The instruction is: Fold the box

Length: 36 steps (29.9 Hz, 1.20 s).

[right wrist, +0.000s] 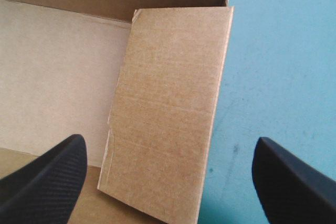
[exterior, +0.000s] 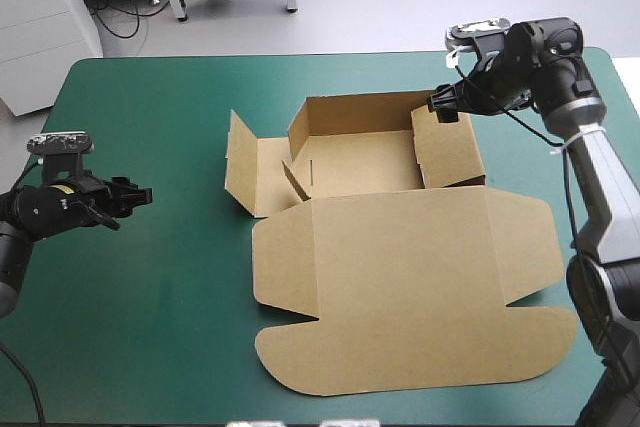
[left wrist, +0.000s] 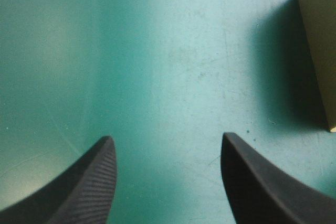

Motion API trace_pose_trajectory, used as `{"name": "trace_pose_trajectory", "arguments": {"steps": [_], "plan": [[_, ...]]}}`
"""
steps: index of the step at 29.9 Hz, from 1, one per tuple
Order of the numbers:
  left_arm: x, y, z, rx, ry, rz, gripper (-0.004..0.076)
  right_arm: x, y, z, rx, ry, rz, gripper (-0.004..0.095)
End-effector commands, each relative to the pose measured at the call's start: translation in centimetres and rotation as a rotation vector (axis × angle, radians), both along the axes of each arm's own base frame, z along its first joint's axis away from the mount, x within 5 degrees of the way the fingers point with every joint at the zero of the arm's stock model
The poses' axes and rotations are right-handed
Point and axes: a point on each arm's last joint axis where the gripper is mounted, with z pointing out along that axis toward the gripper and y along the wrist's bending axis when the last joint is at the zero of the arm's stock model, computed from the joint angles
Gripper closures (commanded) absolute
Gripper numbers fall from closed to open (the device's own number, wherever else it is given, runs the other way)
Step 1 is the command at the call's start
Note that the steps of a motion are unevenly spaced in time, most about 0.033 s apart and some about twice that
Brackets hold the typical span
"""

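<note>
- The box (exterior: 400,247) lies mid-worktop (exterior: 150,297), with its back wall raised and its lid flat toward the near edge.
- The right pincer (exterior: 441,105), fingers apart, hovers over the box's right flap (right wrist: 168,114). Its wrist view shows that flap between the fingers.
- The left pincer (exterior: 138,195), fingers apart, hangs over bare worktop, well apart from the box. Only its wrist view shows a standing flap edge (left wrist: 320,40) ahead and off to one side.

The worktop (exterior: 150,277) wears a teal-green cover (left wrist: 173,51), faintly scratched and scuffed. One thing lies on it: the brown box (exterior: 400,267), set right of the middle. Its tray end sits toward the far edge with the walls partly raised, one flap standing out on the left. The wide lid lies flat toward the near edge. Left of the box the cover is bare.
</note>
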Motion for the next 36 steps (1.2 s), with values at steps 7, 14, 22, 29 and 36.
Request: {"name": "trace_pose_trajectory", "arguments": {"steps": [7, 14, 22, 29, 36], "plan": [[-0.1, -0.2, 1.7, -0.014, -0.091, 0.01, 0.0306, 3.0, -0.3, -4.0, -0.084, 0.072, -0.023, 0.0148], [-0.1, -0.2, 1.7, -0.006, -0.092, 0.003, 0.0306, 4.7, 0.0, -7.0, -0.106, 0.123, -0.008, 0.0147], [-0.1, -0.2, 1.7, -0.011, -0.093, 0.001, 0.0306, 5.0, -1.0, -7.7, -0.094, 0.155, -0.032, 0.0371], [-0.1, -0.2, 1.7, -0.009, -0.093, -0.001, 0.0307, 5.0, -1.3, -7.7, -0.1, 0.159, -0.028, 0.085], [-0.1, -0.2, 1.7, -0.009, -0.093, -0.001, 0.0306, 5.0, -1.3, -7.7, -0.108, 0.158, -0.031, 0.093]]}}
